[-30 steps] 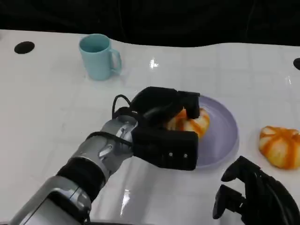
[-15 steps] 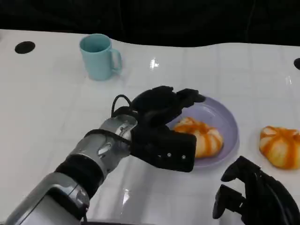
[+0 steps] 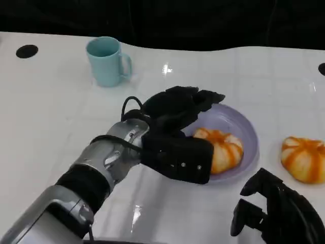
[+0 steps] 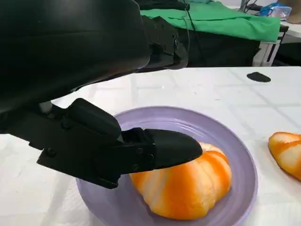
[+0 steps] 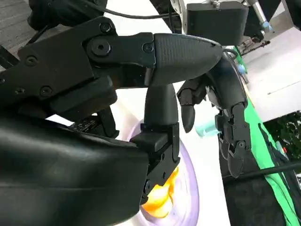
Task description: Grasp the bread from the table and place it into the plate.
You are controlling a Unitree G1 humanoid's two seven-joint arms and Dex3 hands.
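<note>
Right hand: the black many-fingered right hand [image 3: 277, 213] hovers over the near right edge of the white table [image 3: 51, 112], fingers curled in, holding nothing.
Left hand: the black many-fingered left hand [image 3: 175, 134] hovers over the plate's left side, fingers spread apart, gripping nothing.
Bread: the orange-and-white striped bread roll [image 3: 221, 150] lies in the round lilac plate [image 3: 244, 127], just right of the left hand's fingers [image 4: 164, 148].
Second roll: another orange-striped bread roll [image 3: 303, 158] lies on the table, right of the plate.
Far left: a light blue ceramic mug [image 3: 106, 62] stands upright.
</note>
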